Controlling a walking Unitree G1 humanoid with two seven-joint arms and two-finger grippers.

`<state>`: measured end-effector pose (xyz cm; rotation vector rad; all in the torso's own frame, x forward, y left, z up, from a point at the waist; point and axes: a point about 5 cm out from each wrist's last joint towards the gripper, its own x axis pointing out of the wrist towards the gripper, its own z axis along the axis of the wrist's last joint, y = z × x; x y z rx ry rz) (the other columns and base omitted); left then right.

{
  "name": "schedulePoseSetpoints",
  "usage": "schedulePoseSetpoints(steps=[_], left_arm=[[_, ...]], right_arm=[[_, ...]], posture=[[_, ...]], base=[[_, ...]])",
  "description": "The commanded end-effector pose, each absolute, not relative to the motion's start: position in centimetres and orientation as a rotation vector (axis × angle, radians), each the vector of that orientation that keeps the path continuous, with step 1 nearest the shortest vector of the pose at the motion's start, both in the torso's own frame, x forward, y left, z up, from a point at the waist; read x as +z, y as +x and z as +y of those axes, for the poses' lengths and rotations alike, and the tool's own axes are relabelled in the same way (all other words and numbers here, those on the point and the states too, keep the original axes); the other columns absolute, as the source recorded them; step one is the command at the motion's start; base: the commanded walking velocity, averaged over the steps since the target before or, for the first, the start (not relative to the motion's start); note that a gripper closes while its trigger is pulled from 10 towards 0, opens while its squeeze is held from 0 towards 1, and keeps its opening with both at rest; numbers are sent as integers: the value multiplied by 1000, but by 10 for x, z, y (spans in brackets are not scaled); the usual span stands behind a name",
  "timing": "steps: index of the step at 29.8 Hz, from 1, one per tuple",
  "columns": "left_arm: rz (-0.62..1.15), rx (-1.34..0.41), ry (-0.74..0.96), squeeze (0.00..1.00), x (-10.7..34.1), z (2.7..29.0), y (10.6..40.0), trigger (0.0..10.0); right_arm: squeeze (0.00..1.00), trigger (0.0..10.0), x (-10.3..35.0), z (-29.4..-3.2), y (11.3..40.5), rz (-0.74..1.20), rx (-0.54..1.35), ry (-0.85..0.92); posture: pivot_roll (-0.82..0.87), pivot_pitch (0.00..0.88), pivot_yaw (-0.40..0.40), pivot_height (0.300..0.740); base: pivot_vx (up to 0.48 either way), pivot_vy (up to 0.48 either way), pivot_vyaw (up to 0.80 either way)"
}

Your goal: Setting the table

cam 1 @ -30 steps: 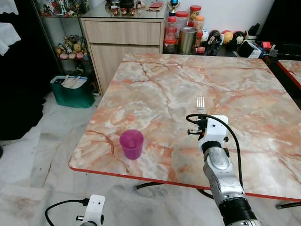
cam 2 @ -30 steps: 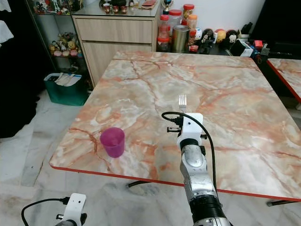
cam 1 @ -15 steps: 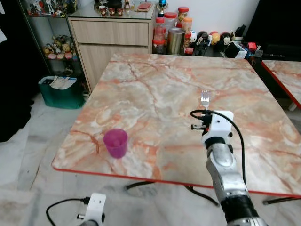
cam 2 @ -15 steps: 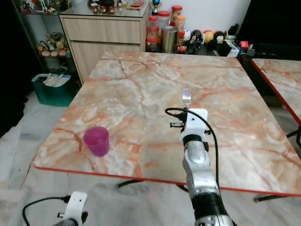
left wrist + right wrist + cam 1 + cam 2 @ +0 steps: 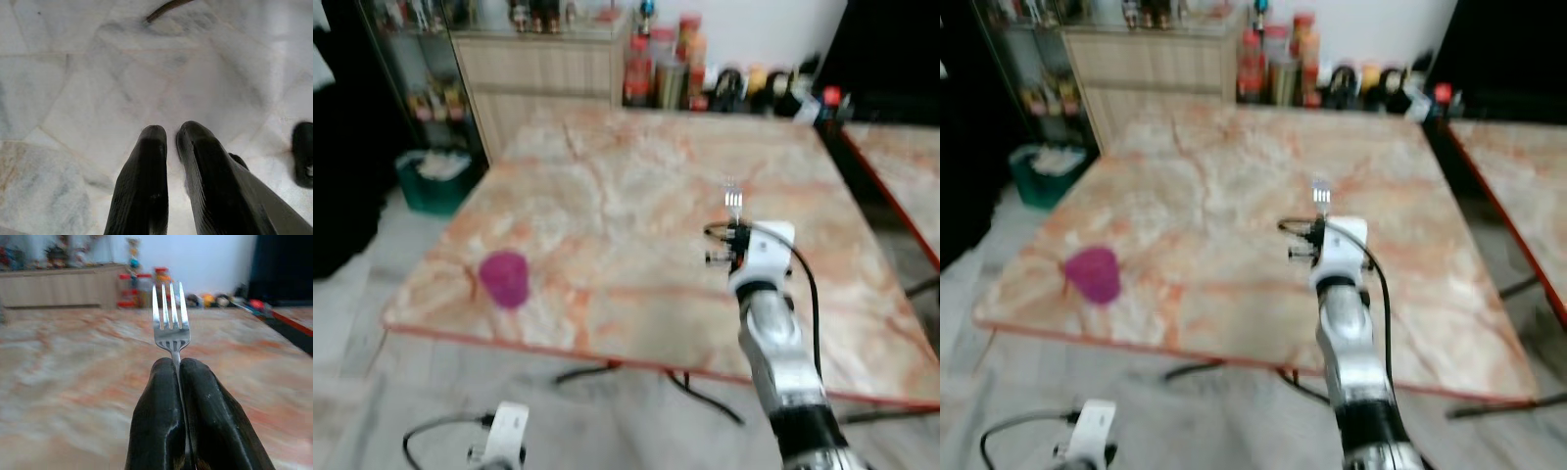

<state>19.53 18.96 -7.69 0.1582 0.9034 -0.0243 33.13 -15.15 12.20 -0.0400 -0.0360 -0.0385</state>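
Note:
My right gripper (image 5: 177, 363) is shut on a silver fork (image 5: 170, 320), whose tines stick out forward past the fingertips. In the eye views the fork (image 5: 732, 201) pokes out beyond the white wrist, held over the near right part of the marble table (image 5: 636, 186). A purple cup (image 5: 503, 279) stands upright near the table's front left corner. My left gripper (image 5: 171, 133) hangs low beside the table with its fingers together, pointing at the pale floor tiles.
A wooden cabinet (image 5: 538, 64) and a row of jars, tins and toys (image 5: 705, 73) stand behind the table. A green bin (image 5: 435, 181) sits on the floor at the left. A second red-edged table (image 5: 901, 166) is at the right. A cable (image 5: 440, 431) trails by my left wrist.
The camera has shifted and the picture is now blurred, so the table and cup sit further left in view. My right gripper still holds the fork over the table.

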Motion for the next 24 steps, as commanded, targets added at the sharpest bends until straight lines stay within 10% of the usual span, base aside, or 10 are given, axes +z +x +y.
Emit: schedulePoseSetpoints(steps=[1,24], left_arm=[[910,-44,156,0,-78,184,195,10000],[908,-43,162,0,-77,187,195,10000]], right_arm=[[0,10000,126,-155,332,-49,-50,-41],[0,10000,125,-152,329,-41,-39,-37]], posture=[[-29,0,-13,736],[-28,0,3,736]], base=[[0,-382,0],[0,-383,0]])
